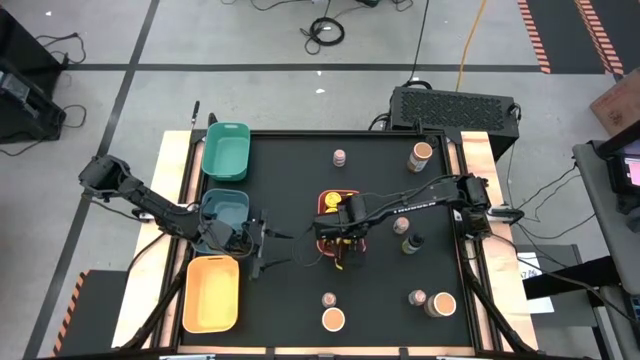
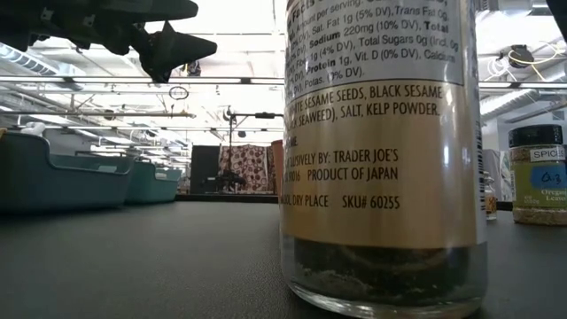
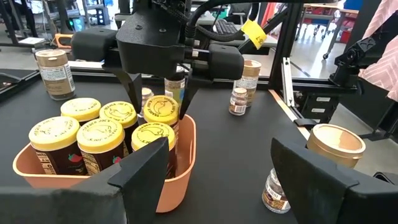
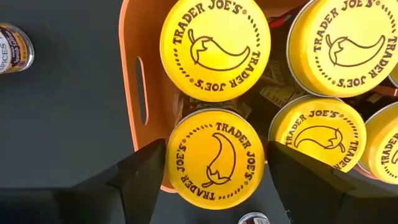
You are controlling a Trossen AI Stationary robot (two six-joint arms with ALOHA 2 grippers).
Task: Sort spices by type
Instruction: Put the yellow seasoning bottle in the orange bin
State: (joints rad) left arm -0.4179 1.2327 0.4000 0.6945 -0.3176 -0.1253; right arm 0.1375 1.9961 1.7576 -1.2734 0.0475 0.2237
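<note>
A coral tray [image 1: 340, 195] at the table's middle holds several yellow-lidded spice jars [image 3: 99, 134]. My right gripper [image 4: 214, 162] reaches into it from above and is shut on one yellow-lidded jar [image 3: 160, 109] at the tray's edge. My left gripper [image 1: 265, 240] hangs open over bare table left of the tray, beside the yellow tray [image 1: 212, 292]; its fingers [image 3: 149, 174] touch nothing. Tan-lidded jars [image 1: 422, 152] [image 1: 333, 320] [image 1: 443, 304], small pinkish-lidded jars [image 1: 339, 156] [image 1: 328, 298] and a dark-lidded jar [image 1: 413, 242] stand upright on the table. My right gripper pinches the yellow-lidded jar between its two fingers [image 3: 134, 93], one on each side of the lid's rim [image 4: 174, 168]. The fingers come from above, pointing down. The jar is upright, its lid about level with its neighbours'; whether its base rests in the tray is hidden.
A green tray [image 1: 225, 150] and a teal tray [image 1: 225, 208] line the left edge above the yellow one. A tall labelled jar [image 2: 381, 159] stands right before the low camera. Free black table lies between the trays and the coral tray.
</note>
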